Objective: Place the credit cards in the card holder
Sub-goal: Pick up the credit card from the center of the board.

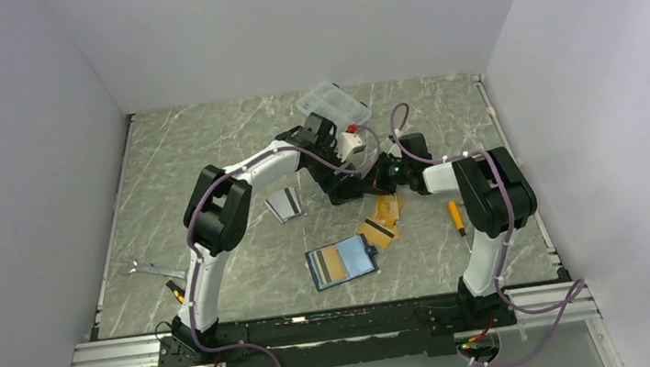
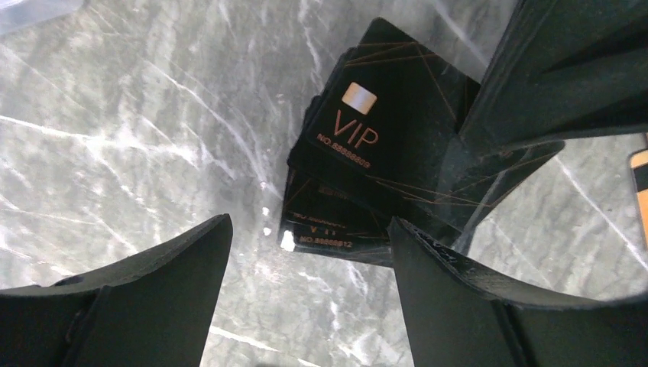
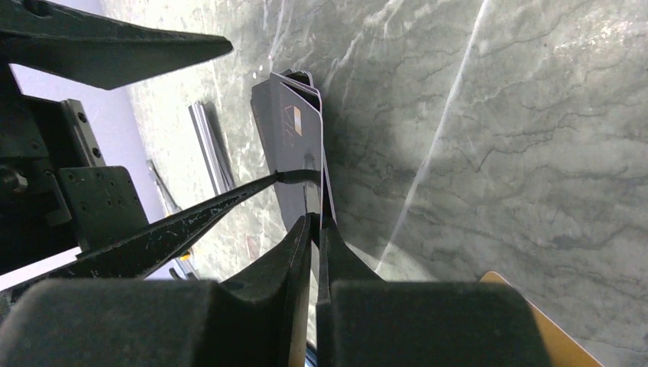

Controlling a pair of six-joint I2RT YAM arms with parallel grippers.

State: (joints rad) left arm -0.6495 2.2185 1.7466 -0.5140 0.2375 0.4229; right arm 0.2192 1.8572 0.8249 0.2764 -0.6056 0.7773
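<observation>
In the left wrist view a dark finger (image 2: pixel 550 76) of the right tool (image 3: pixel 315 222) covers the right corner of the glossy black plastic VIP cards (image 2: pixel 367 130), and the top card hides most of the print beneath. Right of those cards, an orange-gold card (image 2: pixel 640 191) is cut by the edge. From above, those cards are too dark and small to make out.
</observation>
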